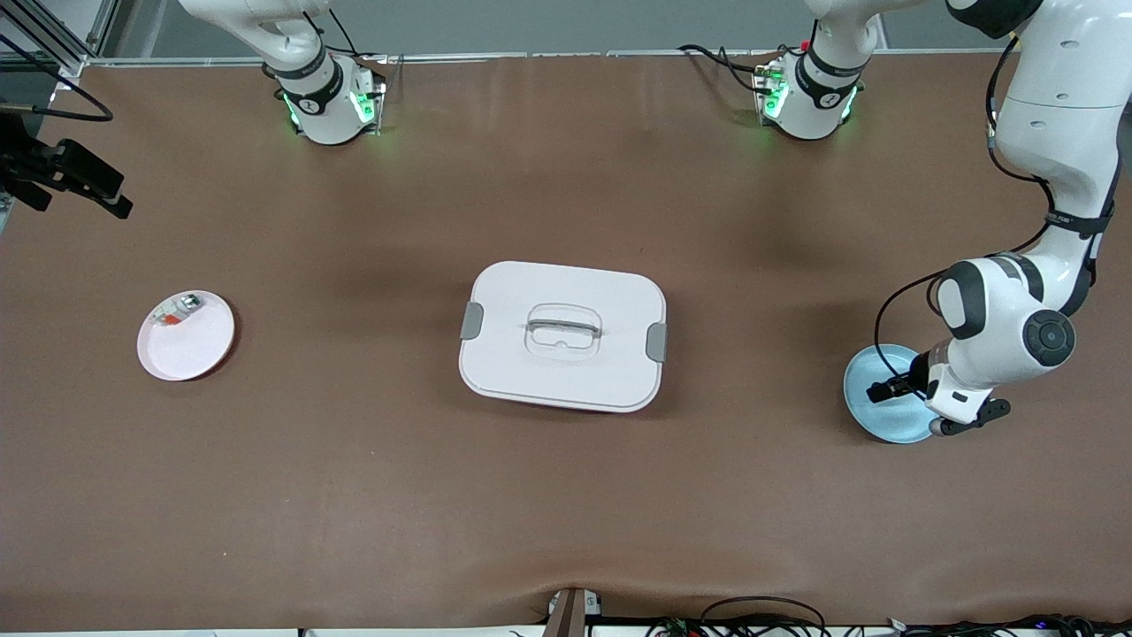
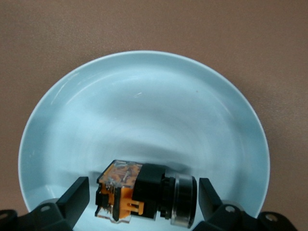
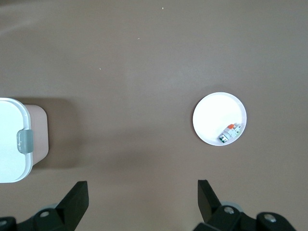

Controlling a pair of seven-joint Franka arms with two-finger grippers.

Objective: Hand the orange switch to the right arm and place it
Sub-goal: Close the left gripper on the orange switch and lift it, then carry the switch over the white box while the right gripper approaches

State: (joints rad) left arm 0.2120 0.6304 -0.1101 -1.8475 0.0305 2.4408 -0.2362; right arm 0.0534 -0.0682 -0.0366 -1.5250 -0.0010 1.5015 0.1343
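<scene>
The orange switch (image 2: 147,195), black with an orange and clear end and a silver ring, lies on its side in the light blue plate (image 2: 144,106) at the left arm's end of the table. My left gripper (image 2: 143,185) is low over that plate, open, with one finger on each side of the switch. In the front view the left gripper (image 1: 929,409) covers the switch over the blue plate (image 1: 871,389). My right gripper (image 3: 142,187) is open and empty, high over bare table, and the right arm waits.
A white lidded box (image 1: 563,334) with a handle stands mid-table; its edge shows in the right wrist view (image 3: 14,139). A pale pink plate (image 1: 199,345) at the right arm's end holds a silvery-clear part with a red-orange bit (image 1: 177,311).
</scene>
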